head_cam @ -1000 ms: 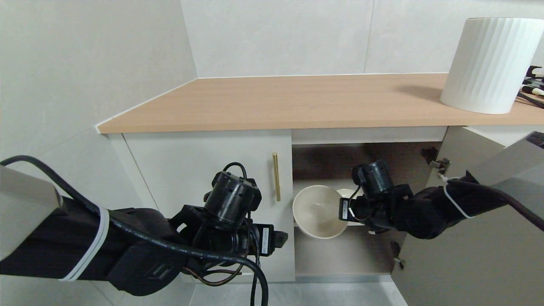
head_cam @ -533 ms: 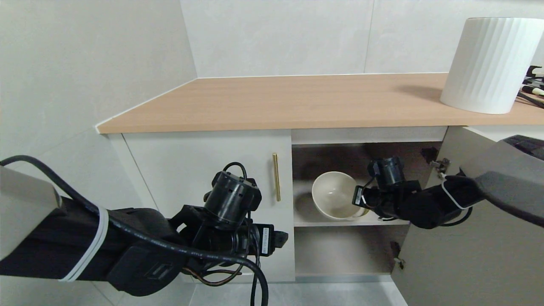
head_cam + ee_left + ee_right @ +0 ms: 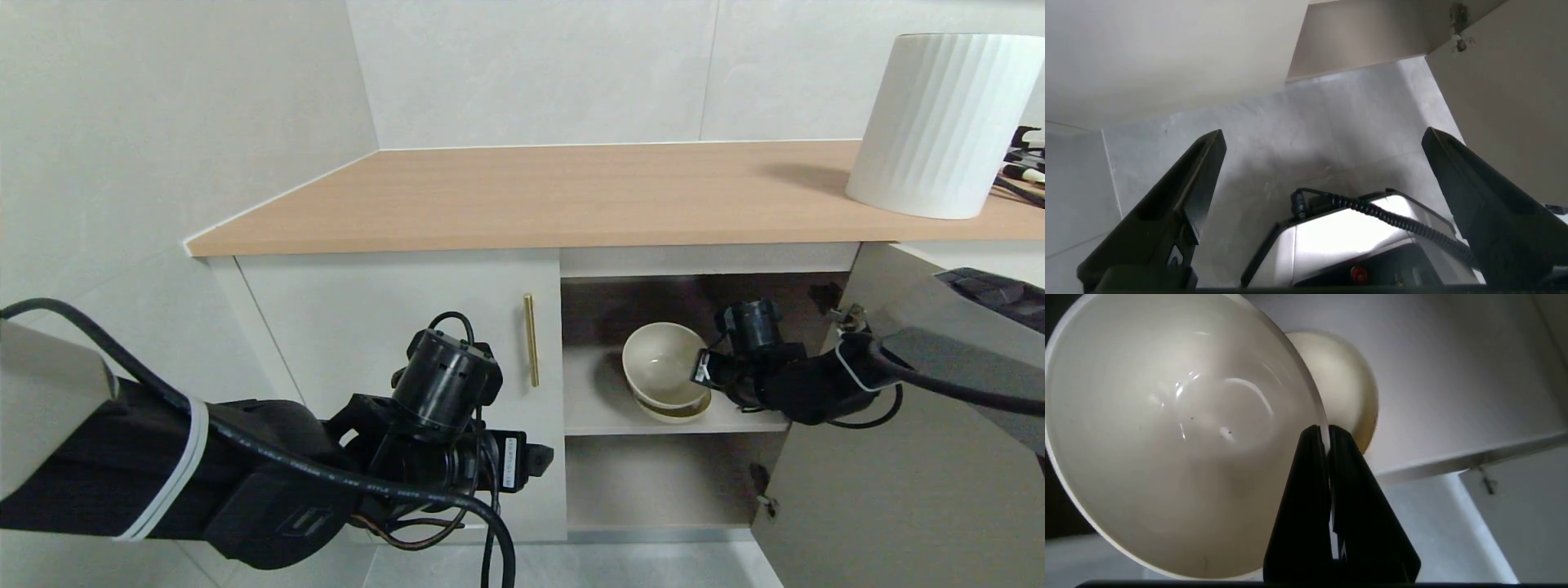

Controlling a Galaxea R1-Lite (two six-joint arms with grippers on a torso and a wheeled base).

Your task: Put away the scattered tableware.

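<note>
My right hand (image 3: 1327, 439) is clamped on the rim of the cream bowl (image 3: 658, 363), one finger inside and one outside. The bowl is tilted, with its opening turned toward the front. It is inside the open cupboard (image 3: 637, 306), over the upper shelf (image 3: 592, 404). Just under it a second bowl (image 3: 678, 408) lies on that shelf; I cannot tell if the two touch.

I judge this is the placing step: the bowl is in the cupboard but not yet set down. The next move, I think, asks me to level the bowl and lower it into the second one. Only then should I part the fingers and draw back, clear of the open door (image 3: 882, 490).

My left hand (image 3: 1323, 151) hangs low before the closed door (image 3: 392, 327), fingers apart, holding nothing.
</note>
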